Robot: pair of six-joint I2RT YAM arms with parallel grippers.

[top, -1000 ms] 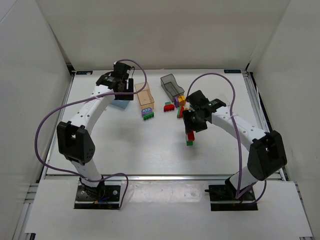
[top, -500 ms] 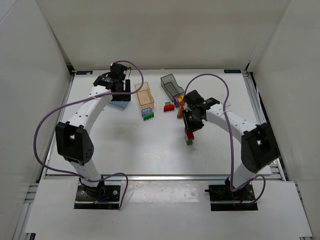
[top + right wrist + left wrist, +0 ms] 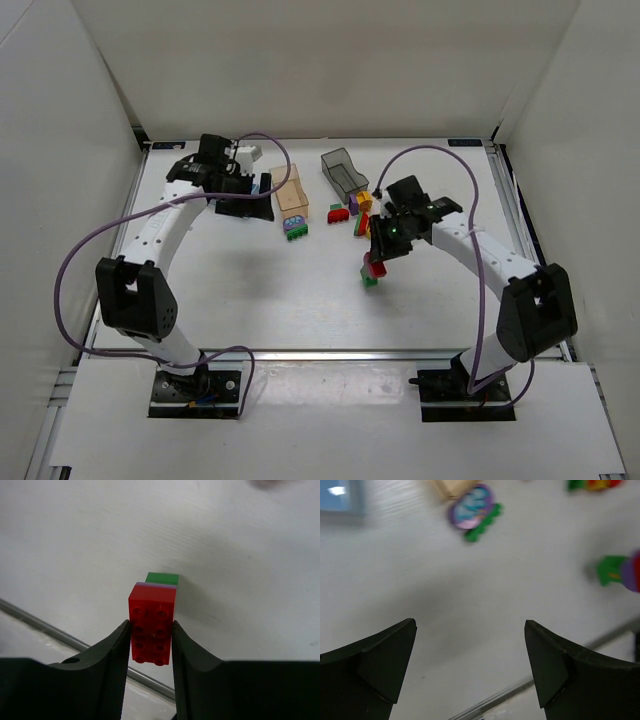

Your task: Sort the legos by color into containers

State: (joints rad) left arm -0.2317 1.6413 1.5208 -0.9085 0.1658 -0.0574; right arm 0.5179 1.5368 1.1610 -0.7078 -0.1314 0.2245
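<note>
Right gripper (image 3: pixel 151 630) of mine was shut on a stack (image 3: pixel 371 272) of three bricks. Its fingers pressed the two long flat sides of the red brick (image 3: pixel 151 642) on top. Under the red one was a thin purple brick (image 3: pixel 159 584), and under that a green brick (image 3: pixel 162 578).

The stack sat near the middle of the desk (image 3: pixel 300 300), a bit toward the right edge. I could not tell if the green brick touched the desk or hung just over it.

I think the stack was very light. The bricks looked hard and shiny, so they would not squash, but smooth sides can slip. The flat sides of the red brick seemed the best place to hold. The lower two bricks only hung on by their bumps, so a bump or a shake might pop them off. They would have to come apart anyway, as each color goes in its own bin.

Left gripper (image 3: pixel 470 650) was wide open and held nothing. It hung over the desk toward the far left corner, near the blue bin (image 3: pixel 340 497) and the tan bin (image 3: pixel 290 190). A purple and green clump (image 3: pixel 475 512) lay by the tan bin. More bricks lay in a pile (image 3: pixel 355 212) in front of the grey bin (image 3: pixel 342 170), toward the far edge.
</note>
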